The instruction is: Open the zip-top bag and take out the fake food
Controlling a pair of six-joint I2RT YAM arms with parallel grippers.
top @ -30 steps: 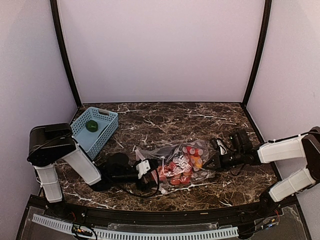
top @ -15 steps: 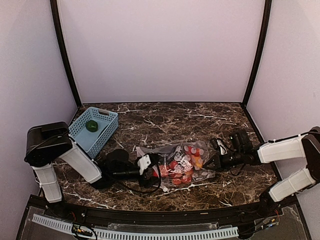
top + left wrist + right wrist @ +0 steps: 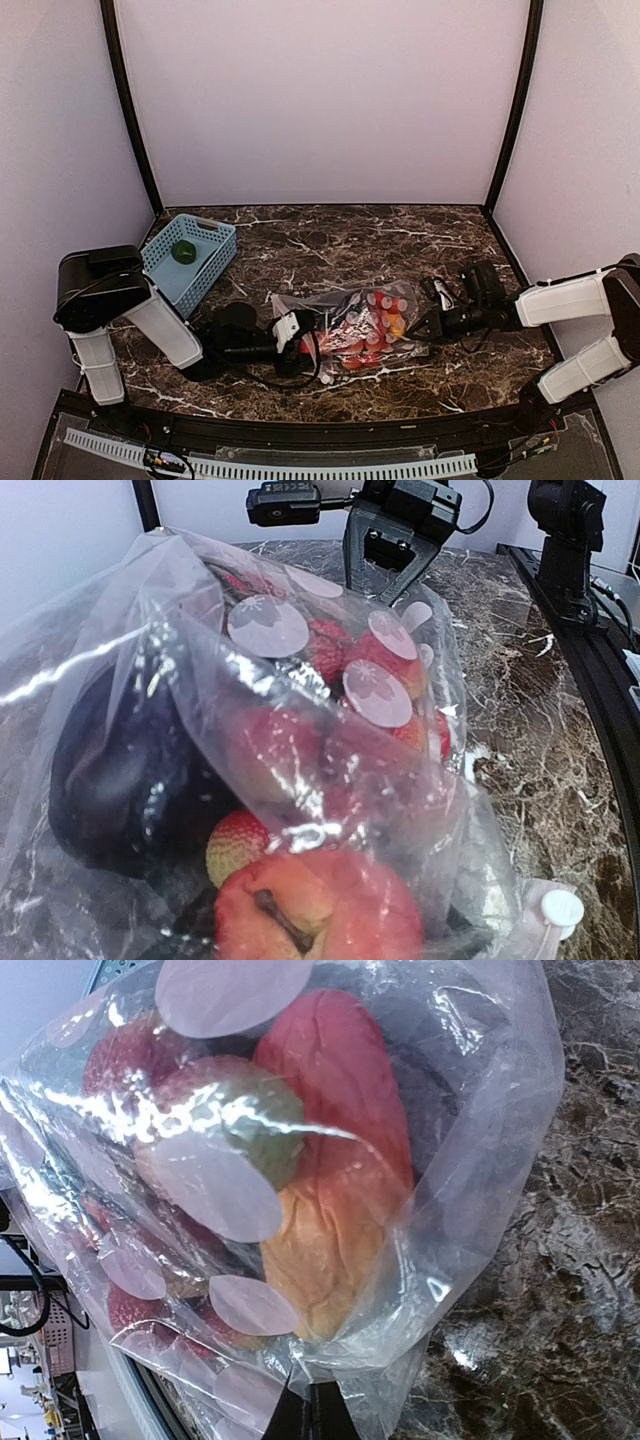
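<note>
The clear zip-top bag (image 3: 365,318) lies on the marble table, stuffed with fake food. My left gripper (image 3: 303,343) is pushed into its left, open end. In the left wrist view a red apple-like fruit (image 3: 320,905) sits right at the jaws, with a strawberry (image 3: 234,846) and a dark eggplant (image 3: 105,780) behind it. Crinkled plastic hides my left fingers. My right gripper (image 3: 315,1408) is shut on a pinch of the bag's plastic (image 3: 470,1190) at the right end, just below an orange-red piece (image 3: 335,1220).
A blue lattice basket (image 3: 212,262) stands at the back left with a green ball (image 3: 182,251) in it. The right gripper (image 3: 383,588) shows beyond the bag in the left wrist view. A black frame edge (image 3: 590,680) runs along the table's side.
My left gripper has nudged a little deeper into the bag's mouth, and the bag's left end has crumpled and shifted. The right arm has kept its hold and has not moved.
</note>
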